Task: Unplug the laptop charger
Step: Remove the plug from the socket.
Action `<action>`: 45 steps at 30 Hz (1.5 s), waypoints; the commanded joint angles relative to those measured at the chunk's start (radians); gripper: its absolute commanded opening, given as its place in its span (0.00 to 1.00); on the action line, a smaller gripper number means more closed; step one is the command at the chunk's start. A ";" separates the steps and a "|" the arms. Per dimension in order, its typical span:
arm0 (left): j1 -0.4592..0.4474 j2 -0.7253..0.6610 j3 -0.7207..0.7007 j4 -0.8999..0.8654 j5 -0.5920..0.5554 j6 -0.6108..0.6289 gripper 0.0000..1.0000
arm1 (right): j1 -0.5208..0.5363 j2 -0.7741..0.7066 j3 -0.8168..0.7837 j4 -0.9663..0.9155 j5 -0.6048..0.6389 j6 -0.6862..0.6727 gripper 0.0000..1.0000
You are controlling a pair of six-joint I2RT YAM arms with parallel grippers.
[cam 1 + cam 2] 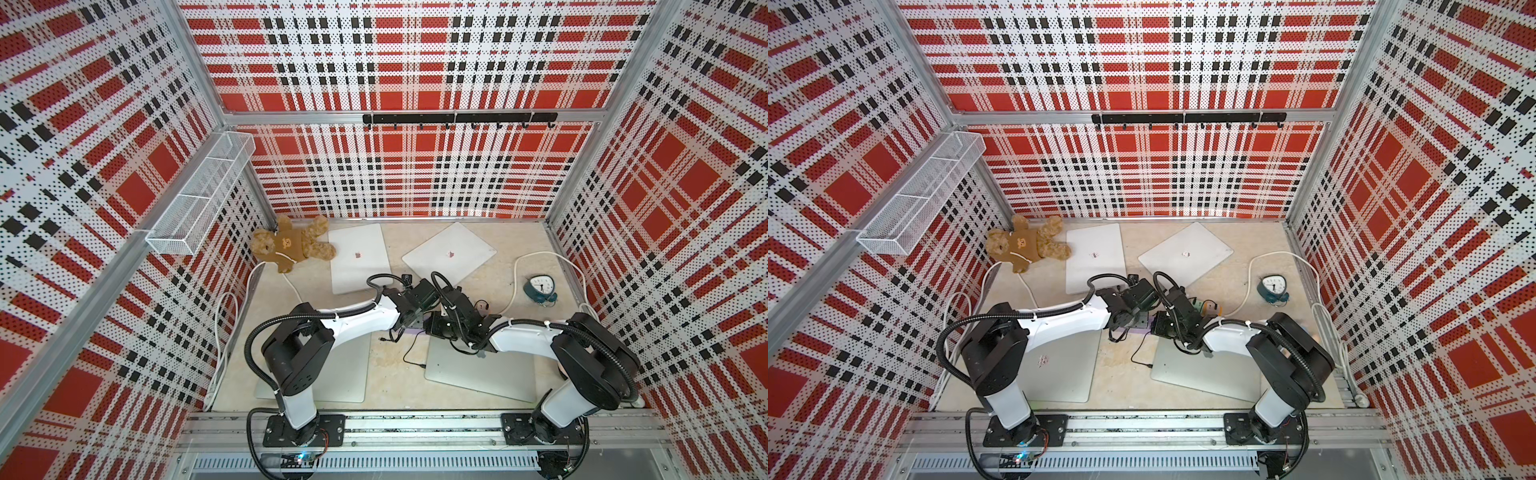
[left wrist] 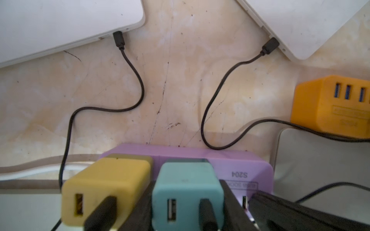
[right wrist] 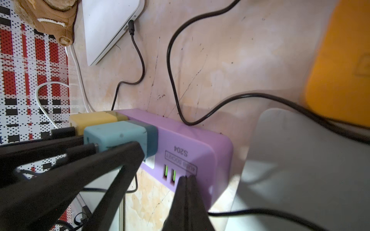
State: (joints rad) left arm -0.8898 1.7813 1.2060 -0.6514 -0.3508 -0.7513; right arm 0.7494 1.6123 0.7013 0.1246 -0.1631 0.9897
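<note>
On the table (image 1: 392, 390), locate the purple power strip (image 3: 200, 144). It lies flat near the centre, between the far ends of the near-left laptop (image 1: 353, 370) and the near-right laptop (image 1: 478, 374). The right gripper (image 3: 187, 178) is fully closed, and its tips appear to rest on the strip's labelled face beside the USB ports. Treat this as a hold-down, so the strip does not rise with the plug. The left gripper (image 2: 187, 183) is at medium width and clamped on the flanks of the teal charger (image 2: 186, 176). This charger is seated in the strip just right of the yellow charger (image 2: 104, 186). Its long axis appears to stand upright out of the socket face, with the USB end upward. The black cable (image 2: 206, 212) leaves from that end.
</note>
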 commanded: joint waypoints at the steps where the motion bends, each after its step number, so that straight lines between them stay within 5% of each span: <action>1: -0.031 0.010 0.044 -0.008 0.006 0.013 0.14 | -0.005 0.080 -0.019 -0.114 0.025 0.010 0.00; 10: 0.002 -0.047 -0.026 0.151 0.215 0.001 0.13 | -0.005 0.096 -0.017 -0.134 0.036 0.009 0.00; 24: -0.035 0.012 0.055 -0.014 0.001 0.020 0.10 | 0.002 0.170 0.017 -0.205 0.076 -0.002 0.00; 31: 0.031 -0.086 -0.101 0.272 0.346 -0.009 0.03 | 0.002 0.206 0.008 -0.174 0.043 0.007 0.00; 34: 0.049 -0.112 -0.120 0.309 0.391 -0.022 0.00 | 0.002 0.224 0.006 -0.165 0.030 0.013 0.00; 41: 0.060 -0.113 -0.127 0.303 0.368 -0.023 0.00 | 0.002 0.245 0.020 -0.182 0.031 0.001 0.00; 45: 0.020 -0.039 -0.003 0.111 0.176 0.020 0.00 | 0.002 0.263 0.016 -0.202 0.055 0.004 0.00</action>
State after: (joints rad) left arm -0.7990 1.7065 1.1080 -0.5510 -0.2508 -0.7521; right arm 0.7456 1.7172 0.7780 0.1307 -0.1715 0.9874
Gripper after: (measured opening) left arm 0.440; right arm 0.043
